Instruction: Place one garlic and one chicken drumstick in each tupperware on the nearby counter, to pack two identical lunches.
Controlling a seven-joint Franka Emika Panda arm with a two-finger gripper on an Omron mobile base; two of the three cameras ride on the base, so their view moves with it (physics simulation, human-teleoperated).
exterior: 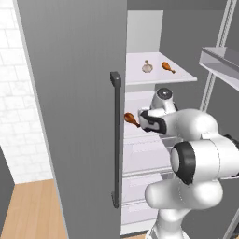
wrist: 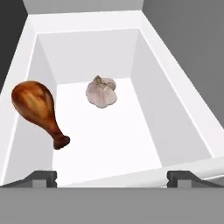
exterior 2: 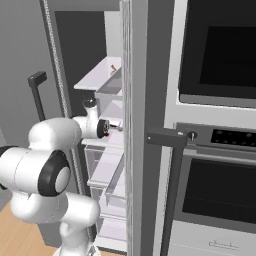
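My arm reaches into the open fridge, its gripper spread wide and holding nothing, the two dark fingertips standing far apart at the near edge of a white fridge bin. On the clear shelf over that bin lie a garlic bulb and a chicken drumstick, apart from each other: the garlic sits on the shelf toward the back, the drumstick lies flat at the left as my hand camera sees it, fat end away from the gripper and bone tip pointing toward it.

From my left base camera, that lower drumstick shows just beside the fridge door, next to the arm's wrist. On the white shelf above, a second garlic bulb and a second drumstick lie near each other without touching, the garlic to the left.

My right base camera looks past the edge of the fridge at an oven built into the wall beside it.
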